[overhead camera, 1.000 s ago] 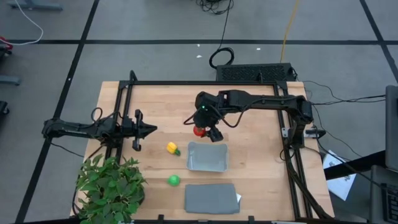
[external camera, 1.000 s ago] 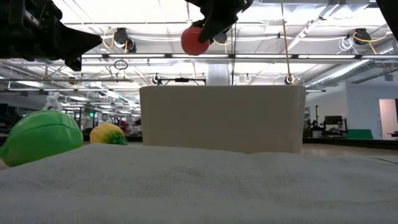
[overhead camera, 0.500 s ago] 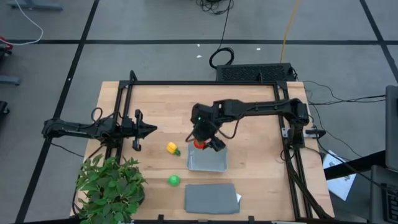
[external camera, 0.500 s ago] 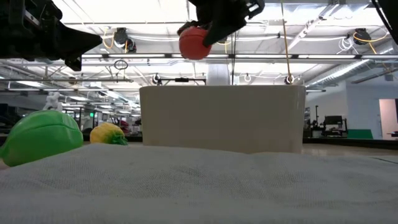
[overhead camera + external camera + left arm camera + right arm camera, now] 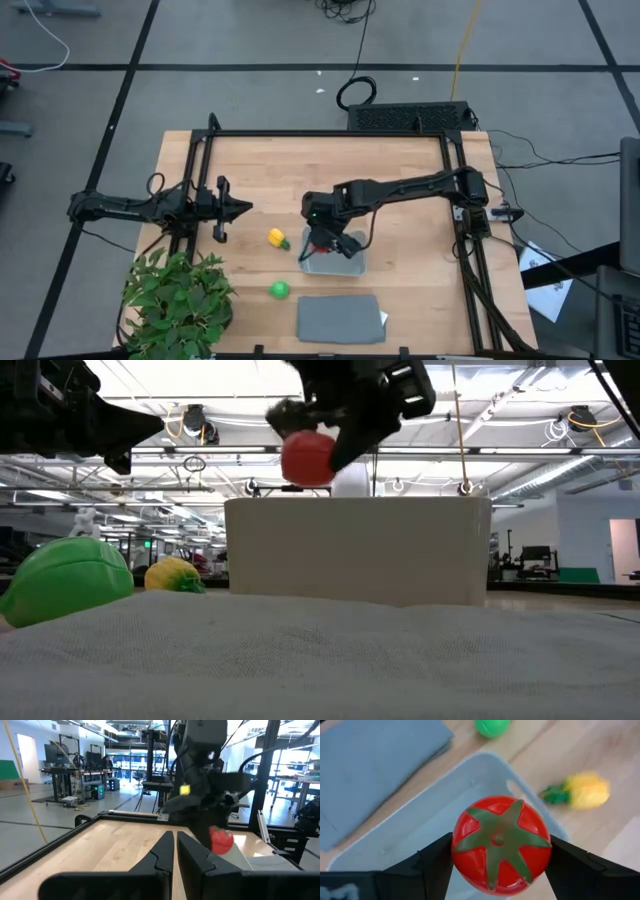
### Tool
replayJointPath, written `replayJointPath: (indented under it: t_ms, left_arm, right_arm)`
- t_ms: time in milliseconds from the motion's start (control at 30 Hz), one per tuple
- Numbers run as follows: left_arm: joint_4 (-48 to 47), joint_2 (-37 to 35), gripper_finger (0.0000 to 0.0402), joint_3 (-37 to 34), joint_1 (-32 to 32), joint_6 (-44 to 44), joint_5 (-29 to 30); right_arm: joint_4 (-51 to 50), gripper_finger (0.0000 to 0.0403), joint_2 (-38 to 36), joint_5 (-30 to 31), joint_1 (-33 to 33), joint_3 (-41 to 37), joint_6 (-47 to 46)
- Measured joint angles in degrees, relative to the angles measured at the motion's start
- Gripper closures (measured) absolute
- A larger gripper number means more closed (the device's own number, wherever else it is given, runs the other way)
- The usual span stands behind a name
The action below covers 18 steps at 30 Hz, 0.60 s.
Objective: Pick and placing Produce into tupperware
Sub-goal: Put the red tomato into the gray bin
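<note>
Over wooden table [image 5: 400, 290], right gripper [image 5: 322, 240] pinching red tomato [image 5: 499, 841]; left gripper [image 5: 243, 208] pressed together

Red tomato [image 5: 500, 842] (green star cap), grey-blue tray [image 5: 420, 827].

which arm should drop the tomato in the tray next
The right. Its gripper is shut on the tomato and hangs above the tray. The left gripper waits near the table's left edge, holding nothing, with the yellow piece between it and the tray.
</note>
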State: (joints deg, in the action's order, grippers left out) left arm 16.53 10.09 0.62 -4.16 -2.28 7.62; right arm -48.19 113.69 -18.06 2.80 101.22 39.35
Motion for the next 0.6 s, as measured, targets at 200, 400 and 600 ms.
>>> replayJointPath:
  t_ms: [200,400,600]
  left_arm:
    - [0.0,0.0,0.0376,0.0,0.0,-0.1,0.0]
    - [0.0,0.0,0.0376,0.0,0.0,-0.2,0.0]
    - [0.0,0.0,0.0376,0.0,0.0,-0.2,-0.1]
  right_arm:
    - [0.8,0.0145,0.2,-0.2,-0.1,-3.4,-8.1]
    - [6.0,0.0146,0.3,-0.1,0.4,-10.2,-8.6]
    - [8.9,0.0145,0.3,0.0,0.3,-12.6,-7.5]
